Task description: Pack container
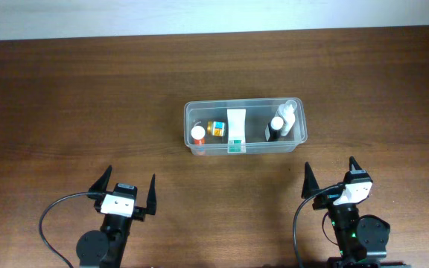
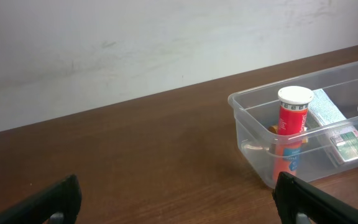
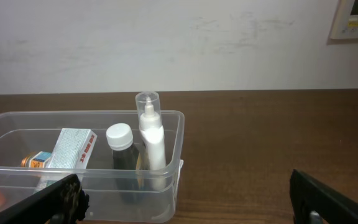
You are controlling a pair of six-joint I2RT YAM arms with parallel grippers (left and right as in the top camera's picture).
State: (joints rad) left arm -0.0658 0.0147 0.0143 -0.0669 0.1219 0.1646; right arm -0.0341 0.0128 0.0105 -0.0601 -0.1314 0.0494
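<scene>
Left gripper point(image 1: 131, 183) is held wide apart and empty at the near side. Ahead, to its right, the container point(image 1: 237, 103) is set with its long axis running left to right. Right gripper point(image 1: 329, 171), likewise wide apart and empty, is judged nearer to it.

The container point(image 3: 178, 140) holds a white bottle point(image 3: 152, 146) (upright, clear-capped) beside a dark bottle point(image 3: 123, 165).

The left gripper point(image 1: 131, 173) and right gripper point(image 1: 329, 162) each had two black, pointed fingers point(image 1: 103, 181) flanking a white block point(image 1: 119, 199). The left arm point(image 1: 95, 246) was black and round-jointed, trailing a thin black cable point(image 1: 49, 216). The right arm point(image 1: 365, 237) matched it and showed small green lights point(image 1: 352, 235).
</scene>
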